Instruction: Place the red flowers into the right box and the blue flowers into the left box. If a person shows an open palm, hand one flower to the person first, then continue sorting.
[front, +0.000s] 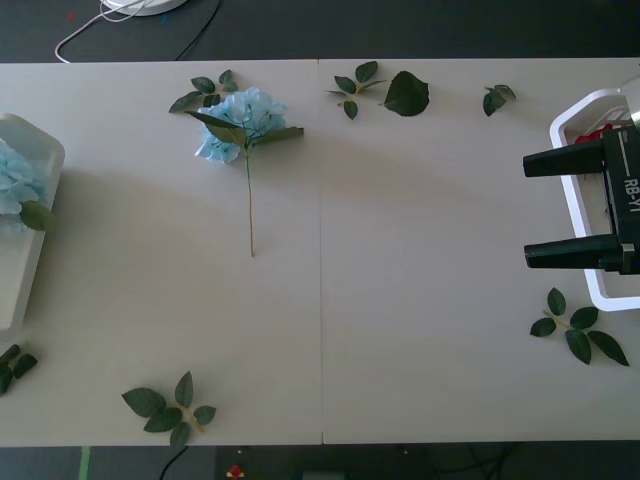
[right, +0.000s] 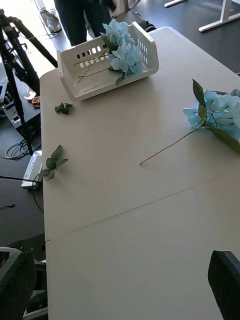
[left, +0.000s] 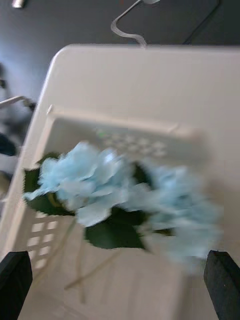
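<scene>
Lone blue flower (front: 243, 122) far-centre on tabletop (front: 420, 300): light, floppy; best pinched mid-stem. Right tool (front: 528, 207) released over right box (front: 570, 120); left tool (left: 120, 280) released over left box (left: 112, 129)

Bright, even daylight; left wrist view blurred.

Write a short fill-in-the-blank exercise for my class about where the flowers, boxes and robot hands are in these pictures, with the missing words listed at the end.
1. The one flower lying loose on the table is a ____ flower.
2. The left box holds flowers of the colour ____.
3. The right hand hangs over the ____ box, fingers open.
4. The left hand hangs, fingers open, over the ____ box.

Missing words: blue; blue; right; left
</scene>
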